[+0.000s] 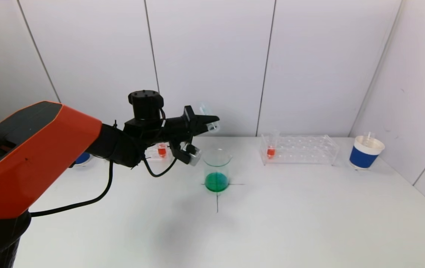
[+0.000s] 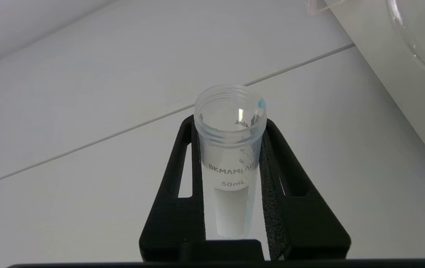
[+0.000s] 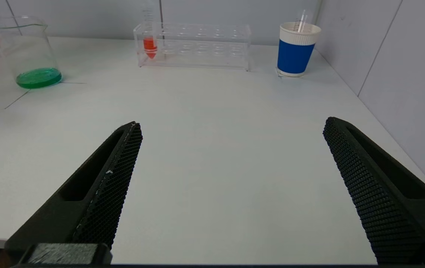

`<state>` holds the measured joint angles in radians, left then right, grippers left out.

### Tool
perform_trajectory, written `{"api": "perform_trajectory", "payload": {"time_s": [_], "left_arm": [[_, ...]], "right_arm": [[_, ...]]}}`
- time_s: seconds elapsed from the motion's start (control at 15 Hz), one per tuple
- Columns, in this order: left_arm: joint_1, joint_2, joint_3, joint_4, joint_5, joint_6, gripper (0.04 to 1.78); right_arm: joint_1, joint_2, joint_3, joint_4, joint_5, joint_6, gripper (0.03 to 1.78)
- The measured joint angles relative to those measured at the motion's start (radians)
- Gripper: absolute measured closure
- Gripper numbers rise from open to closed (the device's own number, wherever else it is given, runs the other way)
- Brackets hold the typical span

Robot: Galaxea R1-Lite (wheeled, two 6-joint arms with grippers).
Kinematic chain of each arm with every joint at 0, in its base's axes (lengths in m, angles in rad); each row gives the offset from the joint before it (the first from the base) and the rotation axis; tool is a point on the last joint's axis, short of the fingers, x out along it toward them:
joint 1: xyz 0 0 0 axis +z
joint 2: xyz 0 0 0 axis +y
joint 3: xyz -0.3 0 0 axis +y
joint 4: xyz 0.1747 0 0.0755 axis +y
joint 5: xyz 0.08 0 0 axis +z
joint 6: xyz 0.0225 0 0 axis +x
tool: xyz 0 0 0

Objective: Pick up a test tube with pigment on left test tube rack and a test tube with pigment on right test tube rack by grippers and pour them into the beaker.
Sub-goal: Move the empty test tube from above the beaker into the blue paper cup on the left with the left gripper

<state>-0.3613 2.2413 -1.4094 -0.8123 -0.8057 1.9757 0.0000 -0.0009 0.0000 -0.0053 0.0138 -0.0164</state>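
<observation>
We see the left gripper point(image 1: 208, 124) clamped on an emptied 50 mL test tube point(image 2: 231, 156) above the beaker point(image 1: 216, 169) of green liquid — next, we judge, the wide-open, empty right gripper point(image 3: 231, 186) must fetch the orange-filled tube point(image 1: 270, 148) from the right rack point(image 1: 301, 150).

Clear glass beaker point(image 1: 217, 167); clear glossy plastic test tube point(image 2: 231, 149) and racks point(image 1: 300, 149); matt white bench point(image 1: 272, 216); rough-textured black tool pads point(image 3: 117, 175); paper cup point(image 1: 365, 152).

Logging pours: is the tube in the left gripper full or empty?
Empty: the tube in the left gripper looks clear inside, only a blue speck at its rim.
</observation>
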Motion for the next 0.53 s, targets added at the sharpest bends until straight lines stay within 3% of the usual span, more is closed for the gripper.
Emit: {"api": "perform_trajectory", "payload": {"time_s": [0.27, 0.53], "left_arm": [[-0.008, -0.001, 0.012, 0.032, 0.000, -0.033, 1.37], [-0.012, -0.004, 0.024, 0.019, -0.003, -0.169, 1.37]], "right_arm": [[0.000, 0.000, 0.000, 0.000, 0.000, -0.001, 0.04], [0.000, 0.000, 0.000, 0.000, 0.000, 0.000, 0.04]]}}
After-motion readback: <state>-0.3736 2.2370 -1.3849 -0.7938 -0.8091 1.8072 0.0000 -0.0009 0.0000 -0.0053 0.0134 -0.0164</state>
